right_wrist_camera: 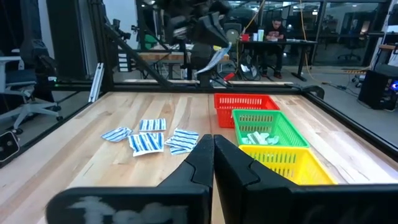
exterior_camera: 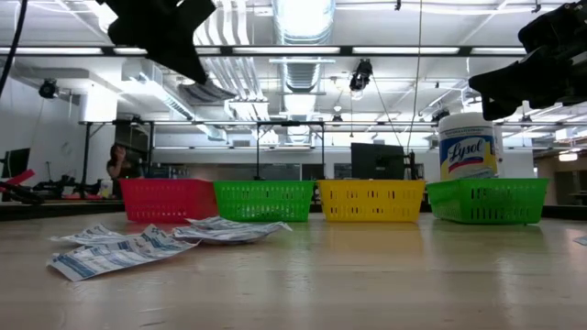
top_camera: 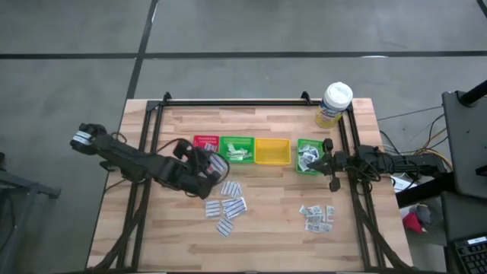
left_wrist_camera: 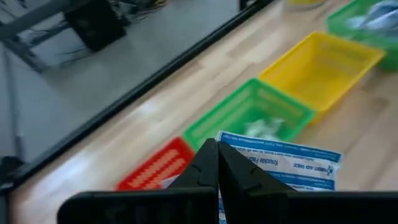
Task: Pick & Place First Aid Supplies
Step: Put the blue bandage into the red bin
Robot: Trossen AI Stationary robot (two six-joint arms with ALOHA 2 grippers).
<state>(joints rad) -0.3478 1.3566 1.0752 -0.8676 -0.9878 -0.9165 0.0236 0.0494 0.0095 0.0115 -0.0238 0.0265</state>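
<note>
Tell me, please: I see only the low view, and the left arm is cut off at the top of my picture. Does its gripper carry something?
Observer: Yes. The left gripper is shut on a white and blue packet, close to the red tray.
Operator: I see only the walls of the trays. What is inside the green one beside the red?
Observer: That green tray has pale sachets in it.
Operator: Are all the loose packets on my left?
Observer: No. A second group of packets lies on the table in front of the right arm.
</note>
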